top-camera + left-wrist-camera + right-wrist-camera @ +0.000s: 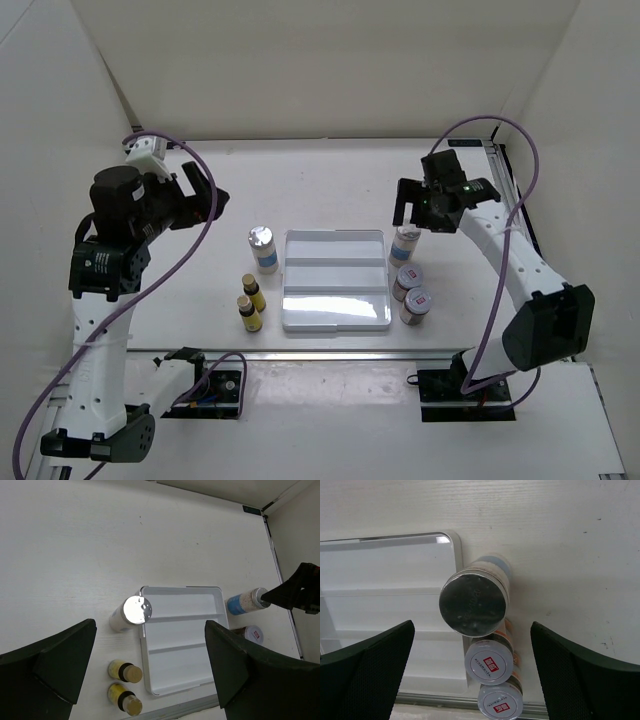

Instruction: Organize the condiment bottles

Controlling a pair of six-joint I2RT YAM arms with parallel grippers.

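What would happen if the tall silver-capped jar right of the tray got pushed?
The jar stands tall and narrow, so a high push would probably tip it. Being round, it might then roll. Its shiny cap looks smooth, perhaps slippery.

White stepped rectangular tray point(335, 305): three tiers, rounded corners, lying flat.
White table point(330, 180): beneath the tray, extending past it on every side.
White enclosure walls point(320, 60): well behind the tray and flanking it.
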